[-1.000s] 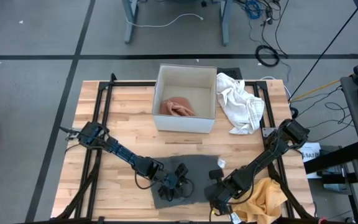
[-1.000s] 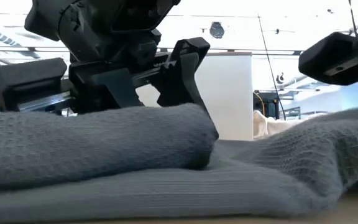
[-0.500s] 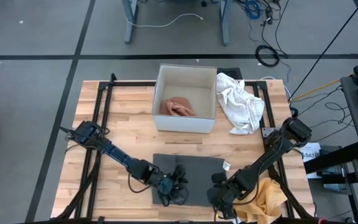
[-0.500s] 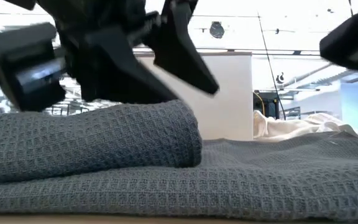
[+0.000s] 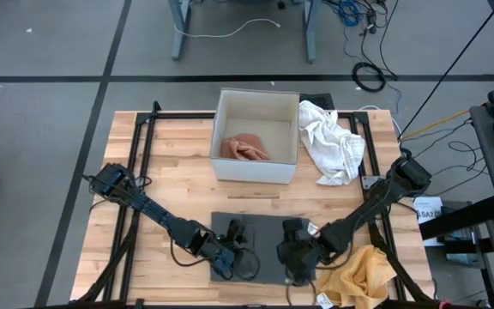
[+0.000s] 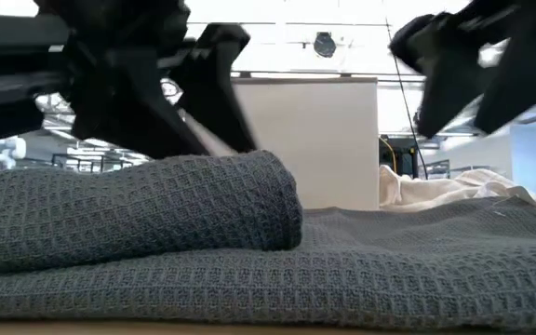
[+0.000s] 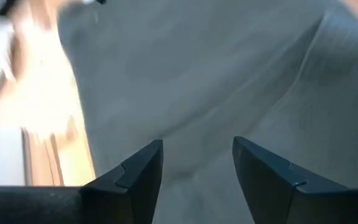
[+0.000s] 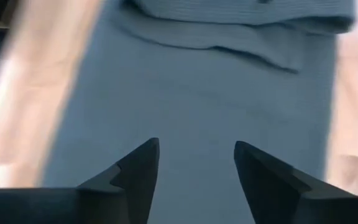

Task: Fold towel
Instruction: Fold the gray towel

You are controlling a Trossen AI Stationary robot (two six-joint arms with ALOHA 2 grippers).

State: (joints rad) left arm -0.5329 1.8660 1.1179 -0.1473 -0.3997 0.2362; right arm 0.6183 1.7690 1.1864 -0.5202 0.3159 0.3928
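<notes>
Grey towel (image 5: pixel 260 245) flat on counter (image 5: pixel 178 172) before box (image 5: pixel 256 136); your left claw (image 5: pixel 234 249) and right claw (image 5: pixel 292 256) both spread, empty, over it.

Overhead; table-level; wrists close above towel (image 5: pixel 260 236)

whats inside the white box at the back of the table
A crumpled pinkish cloth lies on the floor of the open white cardboard box. Whatever sits beneath that cloth is covered, and the near wall hides part of the floor.
</notes>
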